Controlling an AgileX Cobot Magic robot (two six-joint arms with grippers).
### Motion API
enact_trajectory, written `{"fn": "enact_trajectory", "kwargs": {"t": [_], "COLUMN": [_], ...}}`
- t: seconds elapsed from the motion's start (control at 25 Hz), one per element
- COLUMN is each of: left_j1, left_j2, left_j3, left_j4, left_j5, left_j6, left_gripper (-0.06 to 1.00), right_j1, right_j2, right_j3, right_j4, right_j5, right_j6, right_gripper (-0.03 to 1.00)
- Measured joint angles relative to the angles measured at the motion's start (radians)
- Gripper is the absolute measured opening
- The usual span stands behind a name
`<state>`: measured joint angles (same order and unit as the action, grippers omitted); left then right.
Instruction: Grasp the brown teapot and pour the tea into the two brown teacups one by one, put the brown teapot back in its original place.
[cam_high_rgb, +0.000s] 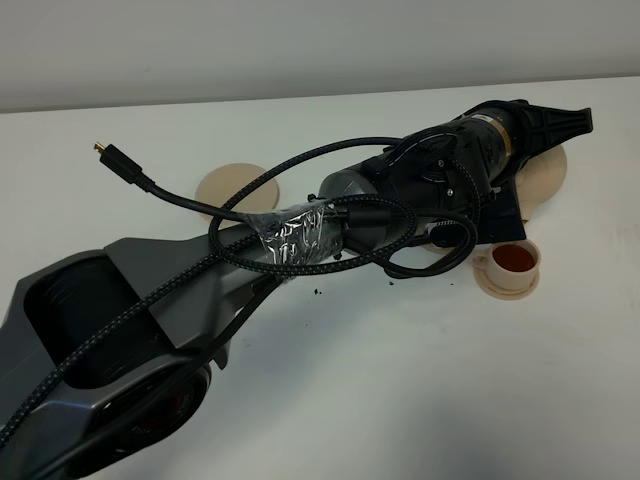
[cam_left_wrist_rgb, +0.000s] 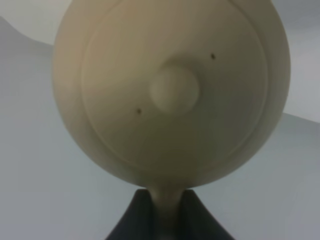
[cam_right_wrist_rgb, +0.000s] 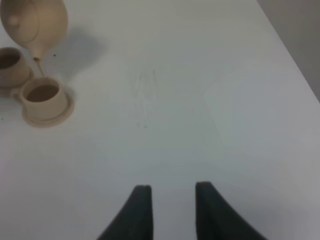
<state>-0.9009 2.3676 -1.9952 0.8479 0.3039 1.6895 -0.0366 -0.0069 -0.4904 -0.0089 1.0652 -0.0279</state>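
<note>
Teapot (cam_left_wrist_rgb: 170, 90) fills the left wrist view, lid and round knob facing the camera, its handle clamped between the dark fingers (cam_left_wrist_rgb: 137, 220) of the left end effector (cam_left_wrist_rgb: 165, 220) at the bottom centre of that frame. In the right wrist view the same teapot sits in the upper left corner, lifted and tilted, spout down, with a thin stream of tea (cam_right_wrist_rgb: 39, 67) running from the spout toward the cups below. Two cups stand there on small saucers: the nearer cup (cam_right_wrist_rgb: 44, 96) at left centre holds brown tea; the second cup (cam_right_wrist_rgb: 10, 65), at the left edge just beside it, is partly cut off, and its fill cannot be judged. From the high camera, the left arm (cam_high_rgb: 400, 195) reaches across the white bench (cam_high_rgb: 400, 380) toward the upper right and hides most of the teapot; only a pale curved edge shows past the end effector. One cup of reddish-brown tea on its saucer shows right of centre, just below the arm. The large empty saucer (cam_high_rgb: 235, 185) lies upper centre-left, behind the cables (cam_high_rgb: 180, 195). The right end effector (cam_right_wrist_rgb: 167, 210) hangs over bare bench at the bottom centre of its own view, fingers parted, holding nothing.
</note>
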Motion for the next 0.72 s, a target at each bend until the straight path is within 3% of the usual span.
{"fn": "enact_trajectory", "kwargs": {"t": [0.4,0.72], "left_j1": [0.0,0.001], "left_j2": [0.0,0.0], "left_j3": [0.0,0.0], "left_j4": [-0.007,-0.116], "left_j5": [0.014,0.07], "left_j6": [-0.002,-0.002], "left_gripper": [0.15,0.15], "right_j1": [0.0,0.0], "right_j2": [0.0,0.0], "right_j3": [0.0,0.0], "right_j4": [0.0,0.0], "right_j5": [0.0,0.0], "right_j6": [0.0,0.0], "right_gripper": [0.24,0.24]}}
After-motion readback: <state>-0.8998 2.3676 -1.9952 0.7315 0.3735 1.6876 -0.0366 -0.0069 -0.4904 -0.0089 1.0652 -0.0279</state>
